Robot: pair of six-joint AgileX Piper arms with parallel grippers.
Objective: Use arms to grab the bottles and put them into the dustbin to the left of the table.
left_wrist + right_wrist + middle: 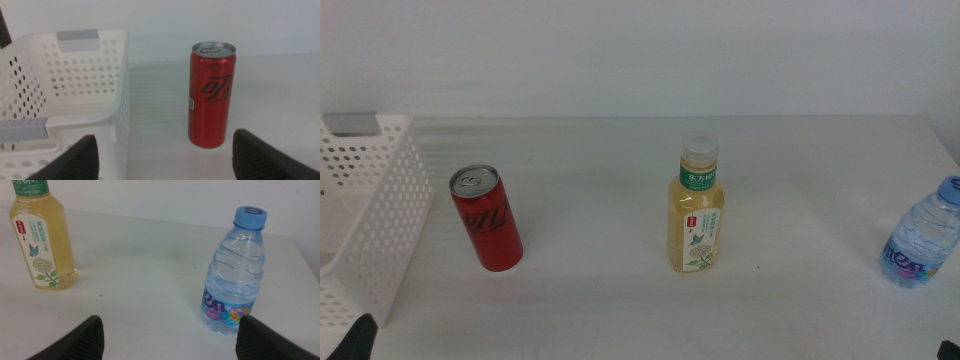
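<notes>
Dustbin (390,200): white perforated basket at the far left of the tabletop (600,290); no bottle shows in the part of it that is visible.

Left pincer (165,157): released, jaws spread wide. In its wrist view one jaw stands in front of the dustbin's wall (122,90) and the other beyond the can's far side, the can still ahead of the jaws. In the middle view only a dark tip shows at the bottom-left corner.

Red can (486,218): upright just beside the dustbin, apart from it, top still sealed. Likely stiff thin metal with a smooth, slippery wall; heavy if full, which cannot be told. Best taken at mid-height across the round body, firmly but without denting.

Tea bottle (697,212): upright near the tabletop's centre, white cap on, well apart from the can. The yellow fill suggests real weight. The labelled body (44,245) should give better grip than bare plastic; hold there, below the shoulder.

Water bottle (924,242): upright near the right edge, blue cap on. Thin ribbed clear plastic, probably soft enough to cave in under a hard squeeze; the ribbed waist (235,275) or label band looks safest.

Right pincer (167,340): released, jaws wide apart, short of both bottles and touching neither.

Progress: all three containers stand on the tabletop, none yet binned.
</notes>
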